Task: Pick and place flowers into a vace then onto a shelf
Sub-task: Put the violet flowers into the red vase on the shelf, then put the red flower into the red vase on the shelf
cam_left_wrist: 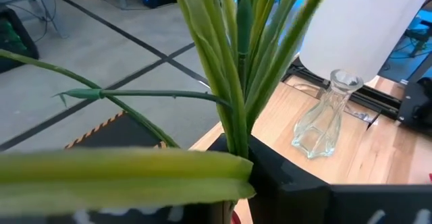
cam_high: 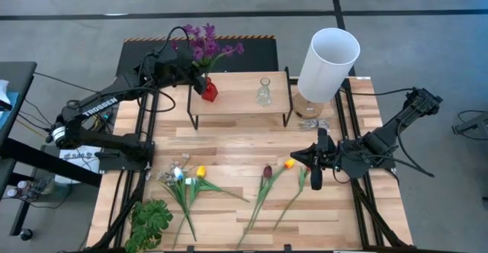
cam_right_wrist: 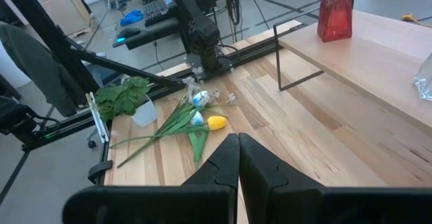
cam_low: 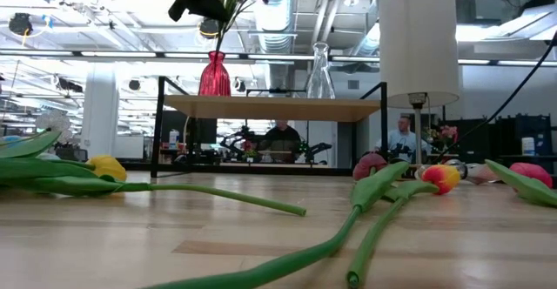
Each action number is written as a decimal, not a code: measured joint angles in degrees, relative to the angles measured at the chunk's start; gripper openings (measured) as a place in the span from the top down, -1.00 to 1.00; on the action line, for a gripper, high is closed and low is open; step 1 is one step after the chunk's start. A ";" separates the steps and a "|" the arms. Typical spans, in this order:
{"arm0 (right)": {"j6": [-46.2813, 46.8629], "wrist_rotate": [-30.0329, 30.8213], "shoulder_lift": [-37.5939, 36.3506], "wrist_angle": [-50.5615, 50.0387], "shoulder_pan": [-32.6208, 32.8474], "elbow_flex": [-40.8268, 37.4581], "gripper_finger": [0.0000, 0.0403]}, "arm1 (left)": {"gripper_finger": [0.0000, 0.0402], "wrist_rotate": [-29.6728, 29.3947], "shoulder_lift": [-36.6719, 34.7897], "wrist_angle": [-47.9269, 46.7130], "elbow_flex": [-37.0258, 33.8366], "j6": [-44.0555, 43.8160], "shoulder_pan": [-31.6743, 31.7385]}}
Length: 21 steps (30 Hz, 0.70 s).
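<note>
The left gripper (cam_high: 191, 72), its arm marked "TROSSEN", closes on the purple bunch (cam_high: 206, 43) standing in the red vase (cam_high: 209, 90) at the shelf's (cam_high: 240, 100) left end. The right gripper (cam_high: 316, 178), fingers together and empty, hovers near the table's (cam_high: 335, 215) right edge beside the orange tulip (cam_high: 289, 164).

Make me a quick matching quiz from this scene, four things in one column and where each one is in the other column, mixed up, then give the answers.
Things:
1. red vase
2. clear glass vase
3. yellow tulip
4. right gripper

Places:
A. lying on the tabletop
B. on the shelf, empty
C. over the table's right side, shut
D. on the shelf, holding purple flowers

Pairs: 1-D, 2-B, 3-A, 4-C
</note>
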 joint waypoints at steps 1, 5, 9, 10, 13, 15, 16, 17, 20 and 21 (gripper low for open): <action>0.01 -0.01 0.00 0.01 0.00 0.00 1.00 | 0.89 0.00 0.00 -0.09 0.00 0.18 0.00; 0.02 -0.05 0.00 0.02 0.04 0.00 1.00 | 0.74 0.02 0.00 -0.18 0.00 0.27 0.00; 0.02 -0.13 0.00 0.00 0.04 0.00 1.00 | 0.53 0.02 0.00 -0.18 0.00 -0.43 0.00; 0.02 -0.13 0.00 0.02 0.04 0.00 1.00 | 0.48 0.02 0.00 -0.18 0.00 -0.76 0.00; 0.02 -0.13 0.00 0.02 0.04 0.00 1.00 | 0.37 0.00 -0.01 -0.19 0.00 -1.87 0.00; 0.04 -0.17 0.00 0.02 0.07 0.00 1.00 | 0.31 -0.02 -0.30 -0.72 0.00 -2.44 0.00; 0.04 -0.19 0.00 0.02 0.07 0.00 1.00 | 0.29 -0.03 -0.40 -0.91 0.00 -2.61 0.00; 0.04 -0.20 0.00 0.02 0.07 0.00 1.00 | 0.28 -0.04 -0.54 -1.17 0.00 -2.98 0.00; 0.04 -0.22 0.00 0.04 0.07 0.00 1.00 | 0.25 -0.11 -1.10 -3.16 0.00 -4.13 0.00; 0.04 -0.22 0.00 0.02 0.07 0.00 1.00 | 0.25 -0.17 -1.40 -3.64 0.00 -4.45 0.00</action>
